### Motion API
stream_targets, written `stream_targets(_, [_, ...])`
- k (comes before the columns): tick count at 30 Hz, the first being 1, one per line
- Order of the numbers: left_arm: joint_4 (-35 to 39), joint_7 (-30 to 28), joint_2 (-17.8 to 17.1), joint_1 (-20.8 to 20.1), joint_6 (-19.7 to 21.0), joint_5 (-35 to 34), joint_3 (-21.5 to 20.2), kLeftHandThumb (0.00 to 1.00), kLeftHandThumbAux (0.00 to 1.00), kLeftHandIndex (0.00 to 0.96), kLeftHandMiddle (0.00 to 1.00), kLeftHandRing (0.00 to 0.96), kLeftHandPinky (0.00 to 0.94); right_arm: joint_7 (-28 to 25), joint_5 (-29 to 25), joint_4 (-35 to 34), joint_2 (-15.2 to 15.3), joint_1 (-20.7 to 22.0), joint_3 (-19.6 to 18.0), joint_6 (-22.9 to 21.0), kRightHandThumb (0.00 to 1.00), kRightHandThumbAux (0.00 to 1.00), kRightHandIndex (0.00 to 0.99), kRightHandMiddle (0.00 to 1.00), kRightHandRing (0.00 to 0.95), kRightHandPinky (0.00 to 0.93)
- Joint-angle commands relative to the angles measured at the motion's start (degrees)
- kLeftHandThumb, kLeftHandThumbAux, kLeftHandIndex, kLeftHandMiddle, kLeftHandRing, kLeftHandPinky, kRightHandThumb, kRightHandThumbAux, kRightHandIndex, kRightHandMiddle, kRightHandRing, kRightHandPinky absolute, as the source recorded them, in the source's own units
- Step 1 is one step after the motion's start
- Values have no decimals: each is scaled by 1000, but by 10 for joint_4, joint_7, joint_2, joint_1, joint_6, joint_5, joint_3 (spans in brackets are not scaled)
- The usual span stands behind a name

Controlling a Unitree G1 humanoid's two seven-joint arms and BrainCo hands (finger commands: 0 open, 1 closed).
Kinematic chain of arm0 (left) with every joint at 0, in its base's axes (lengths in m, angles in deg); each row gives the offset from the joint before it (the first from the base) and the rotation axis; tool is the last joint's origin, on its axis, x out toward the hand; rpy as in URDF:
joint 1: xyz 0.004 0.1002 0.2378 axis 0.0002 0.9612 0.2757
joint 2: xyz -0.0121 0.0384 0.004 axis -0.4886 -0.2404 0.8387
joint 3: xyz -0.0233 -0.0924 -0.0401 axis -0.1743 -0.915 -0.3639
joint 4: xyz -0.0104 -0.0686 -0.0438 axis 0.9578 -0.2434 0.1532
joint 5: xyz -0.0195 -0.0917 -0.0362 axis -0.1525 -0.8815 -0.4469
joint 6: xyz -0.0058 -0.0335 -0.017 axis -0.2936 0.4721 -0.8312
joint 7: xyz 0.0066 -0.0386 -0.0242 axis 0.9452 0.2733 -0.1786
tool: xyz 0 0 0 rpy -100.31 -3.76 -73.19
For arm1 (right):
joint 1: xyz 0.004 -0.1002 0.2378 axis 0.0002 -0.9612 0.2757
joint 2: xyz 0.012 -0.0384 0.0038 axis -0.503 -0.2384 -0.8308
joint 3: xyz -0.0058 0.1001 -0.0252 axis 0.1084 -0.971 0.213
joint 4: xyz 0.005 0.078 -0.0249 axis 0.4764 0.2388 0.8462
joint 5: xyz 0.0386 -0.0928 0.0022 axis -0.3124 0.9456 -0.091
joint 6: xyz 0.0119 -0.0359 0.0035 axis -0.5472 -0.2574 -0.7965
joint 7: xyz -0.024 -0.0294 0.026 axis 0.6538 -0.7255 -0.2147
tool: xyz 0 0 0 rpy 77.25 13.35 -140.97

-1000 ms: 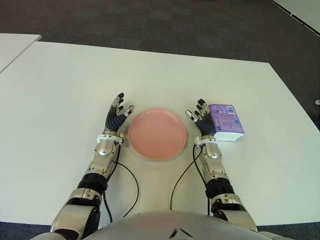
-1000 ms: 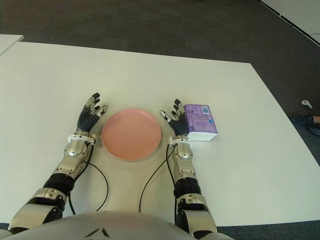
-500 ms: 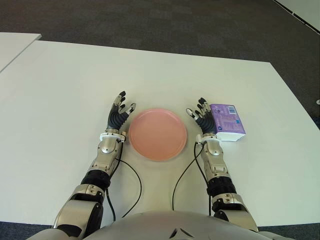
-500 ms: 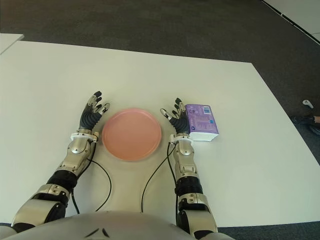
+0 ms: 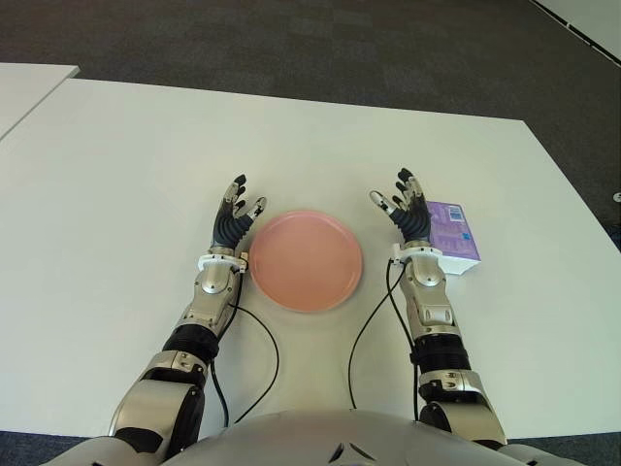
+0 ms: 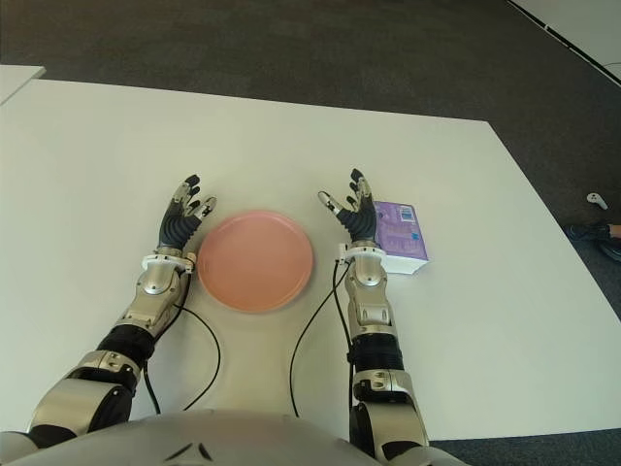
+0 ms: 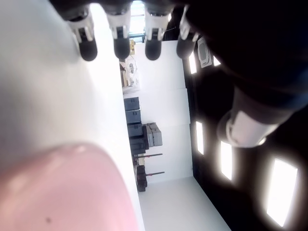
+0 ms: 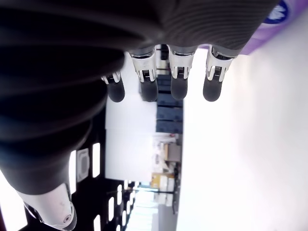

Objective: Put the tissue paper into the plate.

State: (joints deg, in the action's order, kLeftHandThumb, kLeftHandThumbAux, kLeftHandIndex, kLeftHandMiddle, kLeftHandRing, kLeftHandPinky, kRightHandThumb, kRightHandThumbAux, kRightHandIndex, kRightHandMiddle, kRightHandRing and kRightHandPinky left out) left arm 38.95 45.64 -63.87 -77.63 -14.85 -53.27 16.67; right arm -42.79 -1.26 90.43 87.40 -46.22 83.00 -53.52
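Right hand (image 5: pixel 408 216) raised (tissue pack (image 5: pixel 453 234) beside)

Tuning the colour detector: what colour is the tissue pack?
Purple wrapper with a white lower edge; the tissue pack shows best in the left eye view.

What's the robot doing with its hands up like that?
It's getting ready to put the purple tissue pack onto the pink plate, which sits empty on the white table. Its right hand is open right beside the pack, between it and the plate, holding nothing yet. Its left hand is open too, just waiting on the plate's other side.
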Motion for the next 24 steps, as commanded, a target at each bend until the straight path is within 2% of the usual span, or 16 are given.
stream_targets(1, [-21, 9, 5, 11, 1, 7, -1, 0, 603, 0, 0, 0, 0, -8, 6, -2, 20, 18, -3, 8, 153, 735, 39, 35, 29, 59])
stream_targets(4, [-23, 12, 4, 11, -4, 9, -1, 0, 601, 0, 0, 0, 0, -33, -4, 14, 49, 49, -11, 52, 146, 744, 40, 35, 30, 63])
stream_targets(9, [-30, 15, 3, 10, -9, 11, -1, 0, 590, 0, 0, 0, 0, -52, 2, 8, 79, 67, -14, 90, 122, 763, 40, 35, 31, 59])
stream_targets(12, [-34, 18, 2, 10, -14, 14, 0, 0, 588, 0, 0, 0, 0, -60, 11, -68, 89, 58, -8, 48, 113, 773, 38, 36, 30, 53])
stream_targets(13, [-35, 19, 1, 10, -16, 15, 0, 0, 588, 0, 0, 0, 0, -62, 16, -117, 88, 52, -4, 8, 112, 775, 38, 36, 30, 52])
stream_targets(16, [-38, 28, 0, 11, -23, 20, 0, 0, 596, 0, 0, 0, 0, -79, 46, -222, 98, 38, 19, -54, 115, 767, 34, 37, 28, 44])
stream_targets(21, [-42, 33, 0, 11, -30, 23, 2, 0, 605, 0, 0, 0, 0, -88, 91, -275, 112, 19, 35, -73, 108, 724, 37, 39, 23, 35])
stream_targets(24, [-47, 38, 0, 10, -35, 27, 2, 0, 606, 0, 0, 0, 0, -91, 129, -293, 137, 16, 28, -86, 98, 692, 45, 43, 24, 36])
